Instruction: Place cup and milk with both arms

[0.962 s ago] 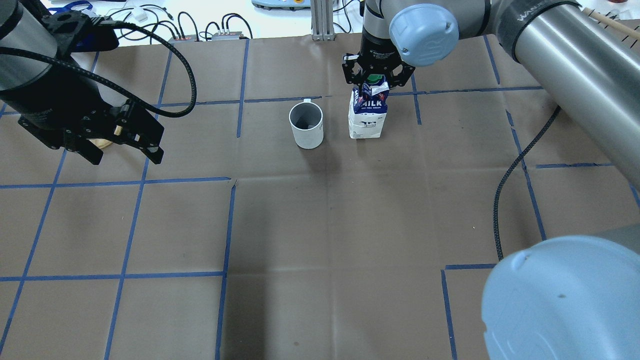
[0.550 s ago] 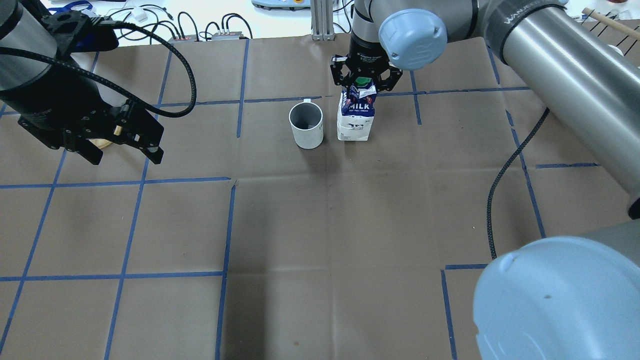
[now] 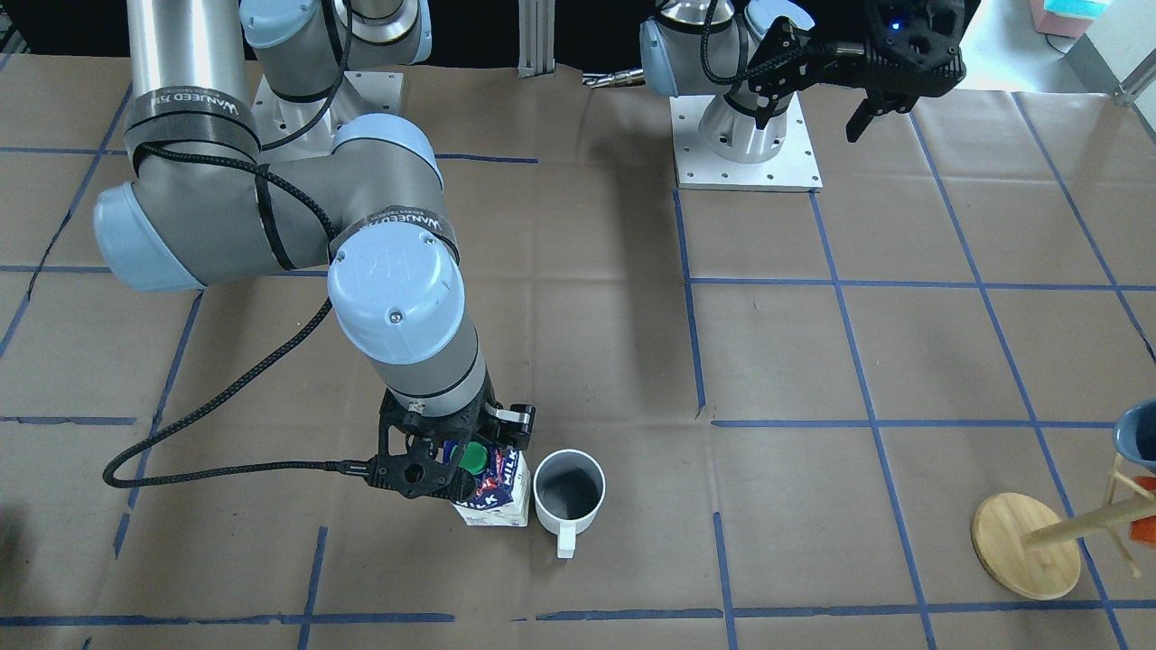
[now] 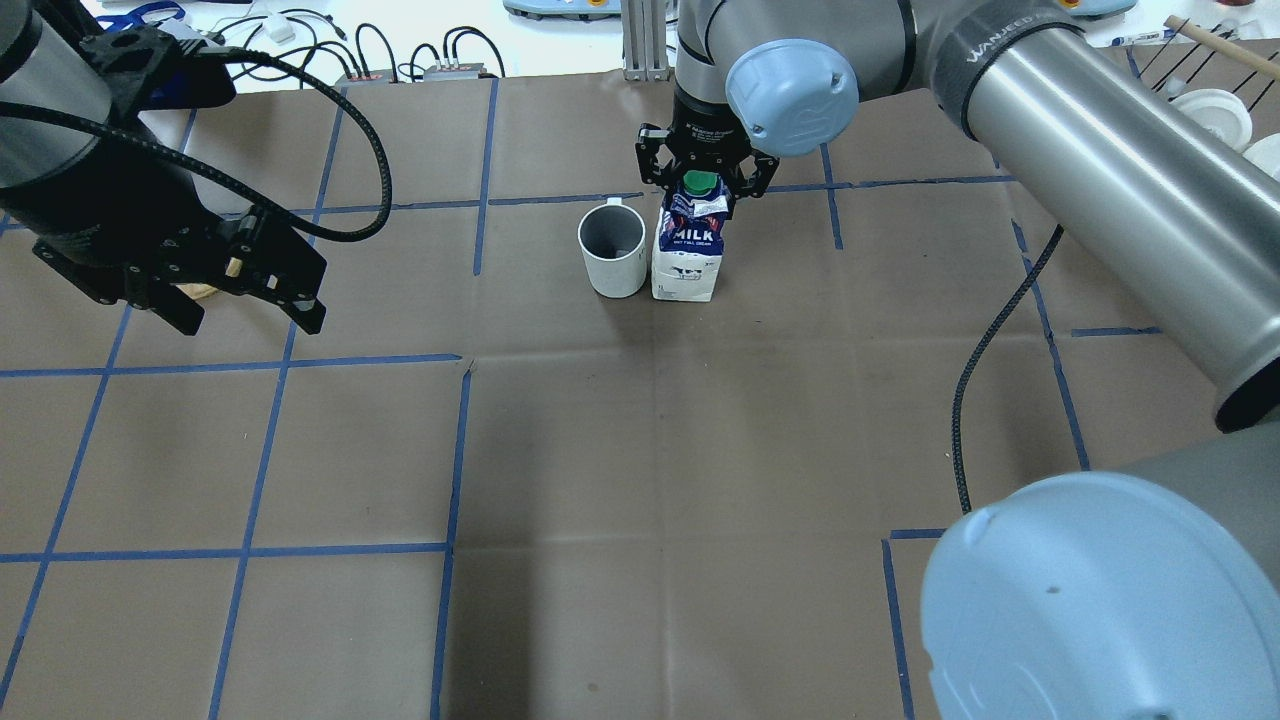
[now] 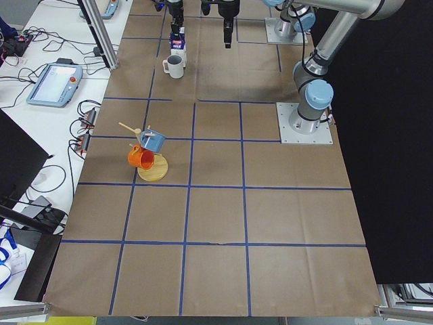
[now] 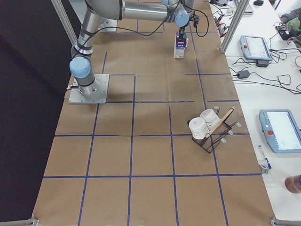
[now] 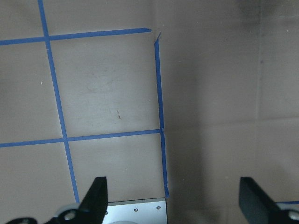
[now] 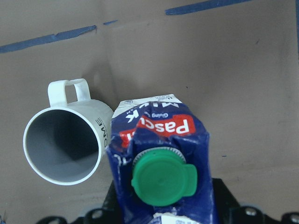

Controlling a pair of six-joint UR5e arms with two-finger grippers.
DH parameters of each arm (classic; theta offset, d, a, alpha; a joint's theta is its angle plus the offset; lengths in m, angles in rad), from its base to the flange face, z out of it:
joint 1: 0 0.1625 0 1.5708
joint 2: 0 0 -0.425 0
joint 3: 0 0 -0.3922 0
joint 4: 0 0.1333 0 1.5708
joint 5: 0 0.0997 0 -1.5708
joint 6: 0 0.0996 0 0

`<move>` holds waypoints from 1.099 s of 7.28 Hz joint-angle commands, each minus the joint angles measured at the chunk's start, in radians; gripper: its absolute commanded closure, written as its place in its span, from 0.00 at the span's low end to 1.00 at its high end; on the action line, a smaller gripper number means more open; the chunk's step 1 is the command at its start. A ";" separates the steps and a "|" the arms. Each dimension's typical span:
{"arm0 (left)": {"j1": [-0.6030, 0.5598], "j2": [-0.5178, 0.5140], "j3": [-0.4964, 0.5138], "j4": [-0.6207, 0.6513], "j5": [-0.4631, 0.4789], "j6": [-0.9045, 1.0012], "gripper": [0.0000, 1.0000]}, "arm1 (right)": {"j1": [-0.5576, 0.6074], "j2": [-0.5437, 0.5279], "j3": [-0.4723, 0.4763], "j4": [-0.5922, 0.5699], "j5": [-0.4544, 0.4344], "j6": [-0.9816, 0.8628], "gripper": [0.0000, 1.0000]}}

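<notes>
My right gripper (image 4: 700, 186) is pinching the milk carton (image 4: 686, 262) by its top, just beside the white mug (image 4: 612, 252); I'm seeing my left gripper (image 4: 250, 318) hanging spread, well apart.

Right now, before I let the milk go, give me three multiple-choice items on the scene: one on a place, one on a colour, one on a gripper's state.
1. In the overhead view, where is the milk?
A. Just right of the cup
B. Inside the cup
C. On the wooden stand

2. What colour is the milk's cap?
A. Red
B. Yellow
C. Green

3. How is the left gripper?
A. Shut on the cup
B. Open, holding nothing
C. Shut on the milk

Answers:
1 A: the milk stands close beside the cup, held at its top by the right gripper.
2 C: the right wrist view shows the cap plainly green.
3 B: its fingers are spread wide with nothing between them.
</notes>
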 commanded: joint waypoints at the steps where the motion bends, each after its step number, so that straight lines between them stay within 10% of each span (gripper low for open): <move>1: 0.000 0.013 -0.015 0.003 -0.001 0.002 0.00 | -0.017 -0.002 -0.025 0.012 0.001 -0.001 0.00; 5: 0.026 -0.005 0.026 0.003 -0.001 0.006 0.00 | -0.044 -0.180 -0.066 0.262 -0.018 -0.114 0.00; 8: 0.077 -0.008 0.026 0.001 -0.004 0.006 0.00 | -0.184 -0.418 0.158 0.269 -0.071 -0.318 0.00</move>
